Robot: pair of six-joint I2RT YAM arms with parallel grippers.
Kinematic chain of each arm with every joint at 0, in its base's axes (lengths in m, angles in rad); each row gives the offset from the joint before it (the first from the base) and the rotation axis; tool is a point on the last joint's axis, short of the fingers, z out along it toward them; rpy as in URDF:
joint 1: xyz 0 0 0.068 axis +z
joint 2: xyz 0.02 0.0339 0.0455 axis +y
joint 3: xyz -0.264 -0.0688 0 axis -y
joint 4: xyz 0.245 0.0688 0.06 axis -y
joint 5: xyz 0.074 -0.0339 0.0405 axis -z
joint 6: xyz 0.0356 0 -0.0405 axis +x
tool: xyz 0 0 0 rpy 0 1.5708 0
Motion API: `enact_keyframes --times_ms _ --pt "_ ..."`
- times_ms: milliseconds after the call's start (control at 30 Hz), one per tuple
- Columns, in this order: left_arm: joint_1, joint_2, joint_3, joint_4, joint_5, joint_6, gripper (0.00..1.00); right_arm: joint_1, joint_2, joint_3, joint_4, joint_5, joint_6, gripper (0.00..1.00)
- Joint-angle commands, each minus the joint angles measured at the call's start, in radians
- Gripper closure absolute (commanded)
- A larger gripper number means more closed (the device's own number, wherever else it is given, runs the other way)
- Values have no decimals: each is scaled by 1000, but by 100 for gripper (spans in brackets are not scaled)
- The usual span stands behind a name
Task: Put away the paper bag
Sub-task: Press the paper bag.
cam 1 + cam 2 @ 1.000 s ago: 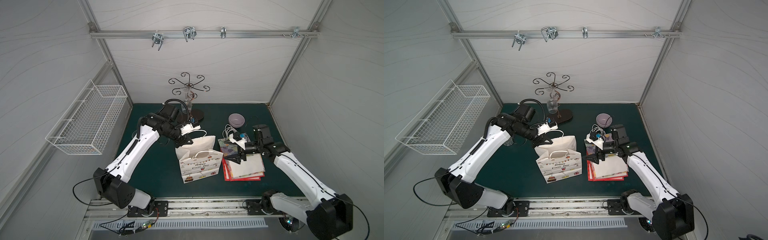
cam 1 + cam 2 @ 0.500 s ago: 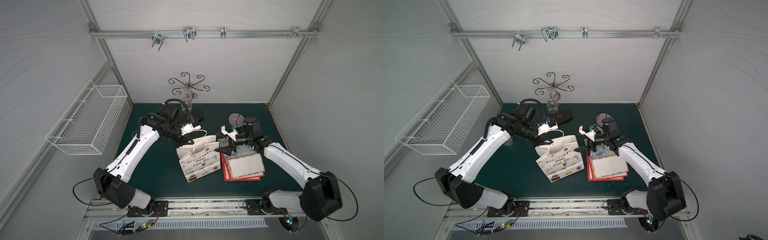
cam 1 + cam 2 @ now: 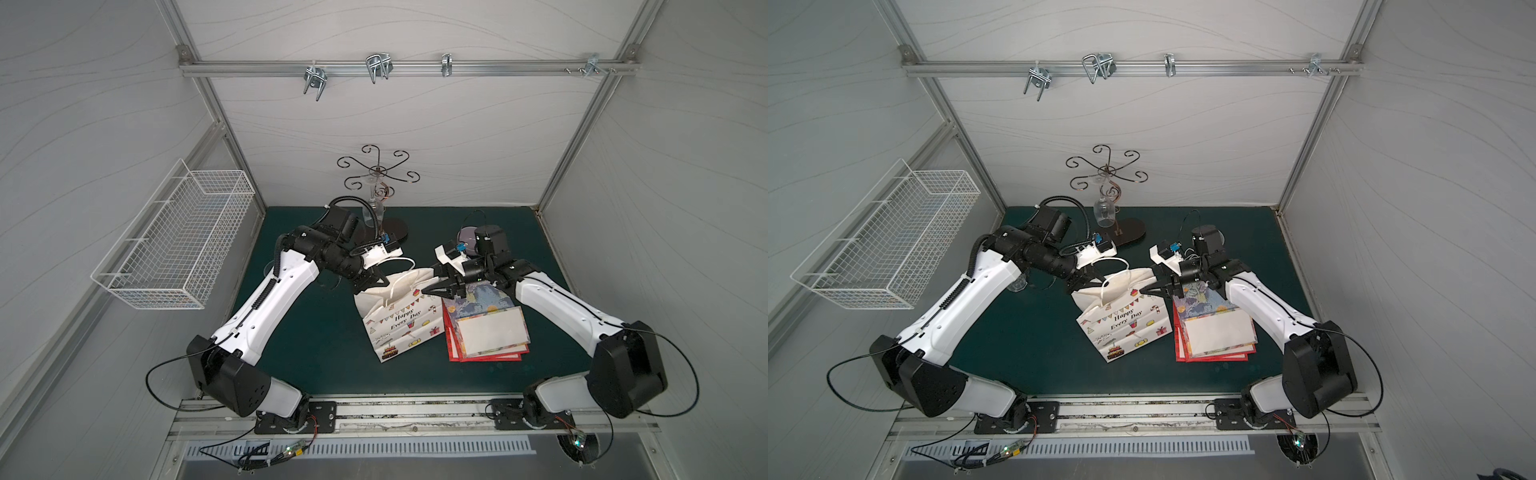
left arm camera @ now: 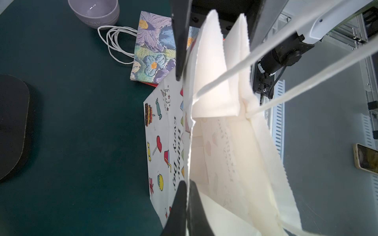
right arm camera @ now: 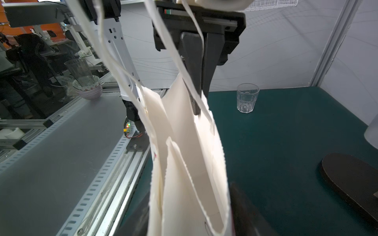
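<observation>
The white paper bag point(image 3: 399, 320) point(image 3: 1125, 320) printed "Happy Every Day" stands on the green mat, mouth up, its cord handles loose. My left gripper point(image 3: 375, 286) point(image 4: 187, 183) is shut on the rim of its printed back panel at the left end of the mouth. My right gripper point(image 3: 432, 289) point(image 5: 188, 204) is at the opposite end. Its jaws are still apart, one on each side of the folded side of the paper bag point(image 5: 184, 143). The inside of the paper bag point(image 4: 225, 143) is empty as far as it shows.
A stack of flat gift bags point(image 3: 486, 328) lies right of the bag, under my right arm. A purple bowl point(image 4: 94, 12) sits behind it. A glass tumbler point(image 5: 246, 100) stands at the far left. A scrolled stand point(image 3: 392, 228), a wire basket point(image 3: 174, 249) and rail hooks point(image 3: 378, 66) are further off.
My right arm swung left from over the flat stack to the bag's right end, and its jaws have narrowed around the paper. The bag has tilted slightly. The left grip is unchanged.
</observation>
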Motion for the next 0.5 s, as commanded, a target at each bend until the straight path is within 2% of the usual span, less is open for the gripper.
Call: enact_keyframes --times_ms 0,67,133,233,300,400,467 --pt "2 -29 4 64 -10 -11 92 5 23 30 -48 -60 -26 59" --pt "1 -42 -1 76 -6 -14 86 5 26 32 -53 -68 -35 69" --pt "2 -61 -6 83 -7 -10 73 5 32 39 -69 -74 -49 78" --pt "3 -104 -15 102 -35 -9 53 5 34 42 -86 -77 -69 82" --pt "4 -143 -27 116 -57 -6 45 5 35 43 -96 -79 -82 87" --pt "3 -201 -43 117 -84 -7 42 5 38 45 -107 -85 -96 97" --pt "3 -234 -46 103 -99 -11 41 7 39 44 -115 -85 -107 100"
